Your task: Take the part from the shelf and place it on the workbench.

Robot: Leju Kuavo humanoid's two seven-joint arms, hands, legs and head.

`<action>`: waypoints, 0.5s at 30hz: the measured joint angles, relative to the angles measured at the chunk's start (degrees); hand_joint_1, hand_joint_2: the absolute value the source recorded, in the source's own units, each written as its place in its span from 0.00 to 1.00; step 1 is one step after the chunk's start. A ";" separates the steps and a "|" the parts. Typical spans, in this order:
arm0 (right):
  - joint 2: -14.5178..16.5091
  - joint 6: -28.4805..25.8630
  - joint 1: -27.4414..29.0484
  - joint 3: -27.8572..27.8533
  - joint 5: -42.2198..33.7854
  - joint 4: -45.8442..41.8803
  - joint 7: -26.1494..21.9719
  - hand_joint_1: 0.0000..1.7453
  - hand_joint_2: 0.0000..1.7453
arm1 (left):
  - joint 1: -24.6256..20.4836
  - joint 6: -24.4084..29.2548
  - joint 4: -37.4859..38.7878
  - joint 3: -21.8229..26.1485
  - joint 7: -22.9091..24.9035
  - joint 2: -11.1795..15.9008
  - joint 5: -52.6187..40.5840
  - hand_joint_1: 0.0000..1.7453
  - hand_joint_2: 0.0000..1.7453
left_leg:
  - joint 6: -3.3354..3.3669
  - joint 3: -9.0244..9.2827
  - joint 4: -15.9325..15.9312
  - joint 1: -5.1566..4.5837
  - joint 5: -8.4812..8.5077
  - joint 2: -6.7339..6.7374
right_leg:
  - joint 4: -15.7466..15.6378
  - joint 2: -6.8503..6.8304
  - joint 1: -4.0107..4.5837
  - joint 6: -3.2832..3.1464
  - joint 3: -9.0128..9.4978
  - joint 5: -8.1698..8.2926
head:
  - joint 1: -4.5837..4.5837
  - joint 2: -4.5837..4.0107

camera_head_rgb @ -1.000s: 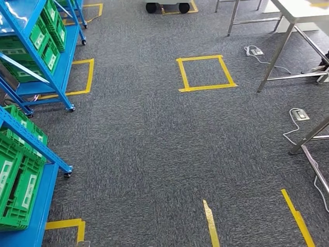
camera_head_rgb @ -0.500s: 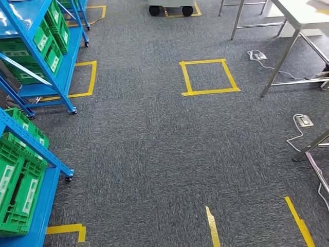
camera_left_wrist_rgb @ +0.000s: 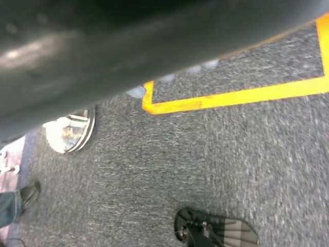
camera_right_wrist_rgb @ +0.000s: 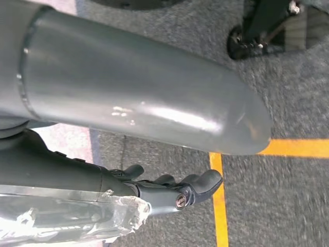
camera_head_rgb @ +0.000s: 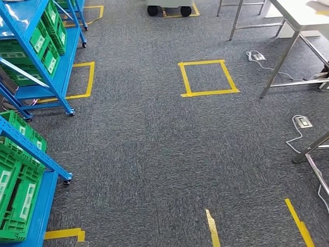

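Shelves (camera_head_rgb: 37,92) with green crates (camera_head_rgb: 17,185) fill the frame's left edge, nearer the left arm; right hand (camera_right_wrist_rgb: 170,188) hangs with fingers loosely curled, crinkled clear plastic against it, grip unclear; left hand's state I cannot tell.

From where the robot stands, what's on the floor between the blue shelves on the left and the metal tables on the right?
In the head view, grey carpet with a yellow tape square lies between the blue shelves and the metal tables.

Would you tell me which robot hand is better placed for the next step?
Probably the right: a crinkled shiny item lies against the right robot hand, grip unclear, and the workbench stands on the robot's right, while the blue shelves are on its left.
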 joint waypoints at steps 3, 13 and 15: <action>0.00 0.02 -0.08 0.00 0.00 -0.01 0.01 0.00 0.00 | 0.13 0.02 0.00 0.02 0.01 0.00 -0.01 0.00 0.00 | 1.12 0.33 -0.52 0.19 0.04 0.02 | 1.84 -0.01 -0.19 0.86 -1.09 -1.36 | 0.22 -0.01; -0.02 0.02 0.08 0.00 0.01 -0.01 0.01 0.00 0.00 | 0.00 0.01 0.00 0.03 0.02 -0.13 -0.12 0.00 0.00 | 1.52 2.83 -0.50 -0.66 -2.09 -0.24 | 2.76 0.11 0.23 -0.14 -4.36 2.65 | 0.53 0.00; -0.02 0.03 0.03 0.00 0.01 -0.01 0.04 0.00 0.00 | -0.08 0.01 0.00 0.02 0.03 -0.15 -0.12 0.00 0.00 | 1.00 2.88 -0.50 -0.79 -2.32 -0.22 | 1.41 0.17 0.35 -0.48 -3.48 2.24 | 0.45 0.00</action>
